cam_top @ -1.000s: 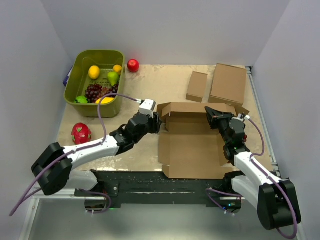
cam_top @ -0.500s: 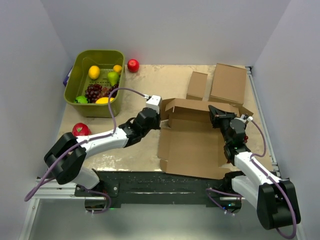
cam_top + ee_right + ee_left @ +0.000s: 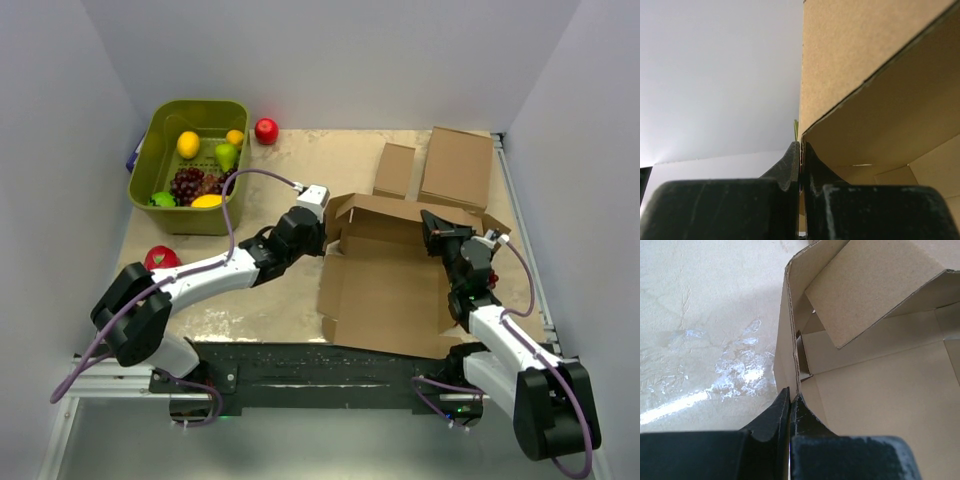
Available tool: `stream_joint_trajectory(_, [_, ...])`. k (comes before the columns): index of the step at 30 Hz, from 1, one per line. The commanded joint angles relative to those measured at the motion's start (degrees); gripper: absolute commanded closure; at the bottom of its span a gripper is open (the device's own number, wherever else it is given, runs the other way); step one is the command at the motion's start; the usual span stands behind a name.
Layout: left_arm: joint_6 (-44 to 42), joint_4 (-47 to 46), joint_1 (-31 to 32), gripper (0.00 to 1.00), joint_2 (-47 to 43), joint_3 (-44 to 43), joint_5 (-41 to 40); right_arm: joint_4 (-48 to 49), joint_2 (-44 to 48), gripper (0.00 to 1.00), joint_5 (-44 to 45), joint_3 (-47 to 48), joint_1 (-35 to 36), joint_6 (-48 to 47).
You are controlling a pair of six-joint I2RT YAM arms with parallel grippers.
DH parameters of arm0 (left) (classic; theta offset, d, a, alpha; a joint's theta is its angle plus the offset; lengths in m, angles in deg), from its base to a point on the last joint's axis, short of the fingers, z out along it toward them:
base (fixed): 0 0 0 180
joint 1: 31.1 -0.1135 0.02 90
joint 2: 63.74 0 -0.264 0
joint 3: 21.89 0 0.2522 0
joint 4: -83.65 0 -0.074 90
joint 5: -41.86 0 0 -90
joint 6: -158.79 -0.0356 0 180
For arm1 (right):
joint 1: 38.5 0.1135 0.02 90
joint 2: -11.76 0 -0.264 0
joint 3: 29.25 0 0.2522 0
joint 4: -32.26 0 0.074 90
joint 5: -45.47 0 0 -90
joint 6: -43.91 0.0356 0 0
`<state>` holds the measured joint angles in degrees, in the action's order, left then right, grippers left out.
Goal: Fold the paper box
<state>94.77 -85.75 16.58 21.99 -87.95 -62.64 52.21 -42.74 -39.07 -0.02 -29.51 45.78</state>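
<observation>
Lying half-folded on the table (image 3: 300,165) between the arms, the paper box (image 3: 385,295) has the left gripper (image 3: 326,232) at its left wall and the right gripper (image 3: 431,226) at its right. Left wrist: jaws closed tight, pinching the upright side wall. Right wrist: jaws likewise clamped on a cardboard wall's edge.

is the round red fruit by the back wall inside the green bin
No, the round red fruit sits on the table just outside the green bin, past its far right corner.
</observation>
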Motion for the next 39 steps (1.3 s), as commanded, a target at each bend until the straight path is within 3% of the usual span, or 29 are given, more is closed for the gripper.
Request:
stream_joint_trajectory(1, [1.0,-6.3,0.6,1.0,-1.3,-5.3,5.6,-7.0,0.3,1.0,-0.5,-1.5,0.6,-4.9])
stream_joint_trajectory(12, [0.5,-3.6,0.1,1.0,-2.2,-6.6,6.4,-10.7,3.5,0.98,0.3,-1.5,0.6,-9.9])
stream_joint_trajectory(13, [-0.5,-2.7,0.1,1.0,-1.5,-6.9,6.0,-10.9,4.1,0.85,-0.1,-1.2,0.6,-10.5])
stream_joint_trajectory(15, [-1.6,-0.4,0.0,1.0,-0.6,-7.6,4.7,-11.0,4.9,0.71,-1.6,-0.8,0.7,-13.2])
stream_joint_trajectory(16, [-2.9,0.3,0.0,1.0,-0.3,-7.7,4.2,-11.8,5.8,0.56,-1.9,0.1,0.6,-14.3])
stream_joint_trajectory(18, [-4.4,1.7,0.0,1.0,0.2,-8.0,3.1,-12.6,6.5,0.46,-3.5,1.0,0.6,-18.2])
stream_joint_trajectory(20, [-6.9,2.3,0.0,1.0,0.4,-8.0,2.0,-13.4,7.8,0.35,-4.6,2.4,0.6,-20.8])
stream_joint_trajectory(26, [-12.7,3.1,-0.5,1.0,1.1,-8.6,-0.7,-13.2,13.7,0.27,-6.6,3.4,0.6,-30.8])
stream_joint_trajectory(28, [-14.6,3.1,-0.7,1.0,1.8,-8.8,-0.7,-13.1,16.6,0.15,-6.2,4.0,0.7,-35.3])
stream_joint_trajectory(33, [-17.4,3.1,-0.9,1.0,2.8,-9.0,-0.3,-16.6,19.2,0.14,-6.5,8.7,0.7,-45.6])
stream_joint_trajectory(36, [-18.5,3.1,-1.4,1.0,2.7,-8.9,0.0,-15.7,19.9,0.23,-11.1,8.5,0.8,-49.1])
stream_joint_trajectory(37, [-18.5,3.1,-1.6,1.0,2.7,-8.9,0.3,-14.7,19.3,0.32,-12.6,8.1,0.8,-49.6])
stream_joint_trajectory(39, [-18.6,3.1,-2.2,1.0,2.4,-9.0,1.0,-13.8,18.2,0.4,-16.7,6.9,2.1,-50.1])
